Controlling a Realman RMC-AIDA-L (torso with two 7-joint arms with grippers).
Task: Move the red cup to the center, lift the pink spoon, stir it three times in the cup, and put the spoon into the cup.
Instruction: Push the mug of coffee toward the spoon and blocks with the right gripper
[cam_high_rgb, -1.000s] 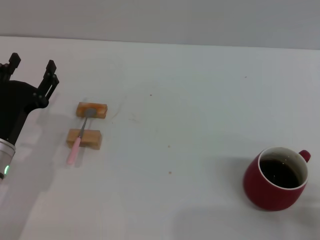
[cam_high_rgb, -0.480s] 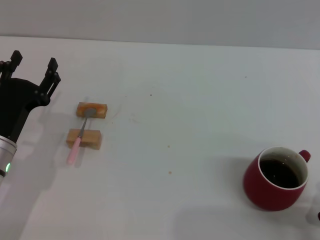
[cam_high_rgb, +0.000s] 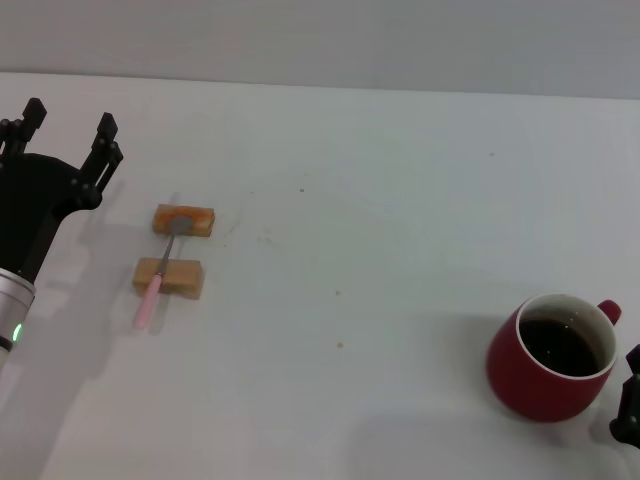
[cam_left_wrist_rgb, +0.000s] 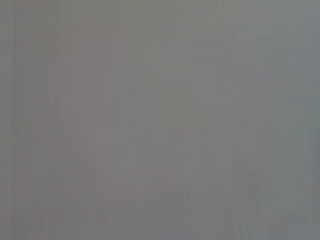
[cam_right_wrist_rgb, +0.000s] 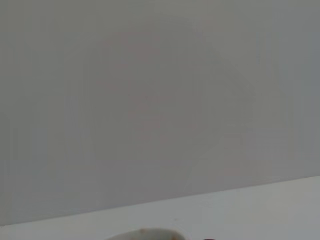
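The red cup (cam_high_rgb: 553, 357) stands at the near right of the white table, handle toward the far right, dark inside. A sliver of its pale rim (cam_right_wrist_rgb: 145, 233) shows in the right wrist view. The pink spoon (cam_high_rgb: 153, 292) lies at the left across two orange-tan blocks, its pink handle toward me and its grey bowl on the far block. My left gripper (cam_high_rgb: 66, 122) is open and empty, hovering left of and beyond the spoon. My right gripper (cam_high_rgb: 628, 408) just shows at the lower right edge, close beside the cup. The left wrist view shows only plain grey.
Two small orange-tan blocks, a far block (cam_high_rgb: 184, 220) and a near block (cam_high_rgb: 169, 276), hold the spoon off the table (cam_high_rgb: 350, 230). A grey wall runs behind the table's far edge.
My right gripper has come into view at the lower right, beside the cup. My left gripper has drifted slightly away from me. The cup and spoon have not moved.
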